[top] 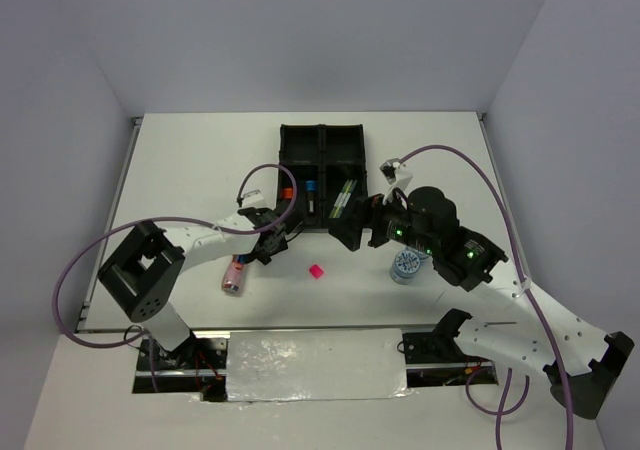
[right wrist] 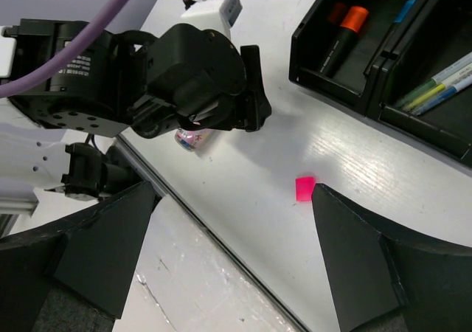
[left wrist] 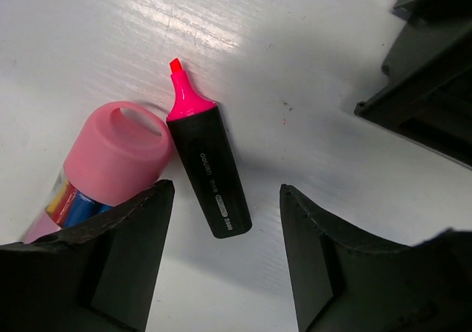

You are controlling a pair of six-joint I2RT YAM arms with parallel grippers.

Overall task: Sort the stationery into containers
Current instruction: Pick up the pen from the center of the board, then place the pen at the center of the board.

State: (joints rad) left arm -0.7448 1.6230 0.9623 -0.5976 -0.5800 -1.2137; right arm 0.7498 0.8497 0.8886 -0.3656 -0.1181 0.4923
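Observation:
A black highlighter with a bare pink tip lies on the white table between and just ahead of my open left gripper. The pink tube lies against it on the left, partly under the left finger; it also shows in the top view. The left gripper hovers low beside the black four-compartment tray. The tray holds orange-capped and blue-capped highlighters and thin pens. My right gripper is open and empty above a small pink square. A blue-white roll stands under the right arm.
The tray's corner is close to the right of the left gripper. The left arm's wrist is a short way to the left of the right gripper. The table's front edge and a foil-covered strip lie near the arm bases.

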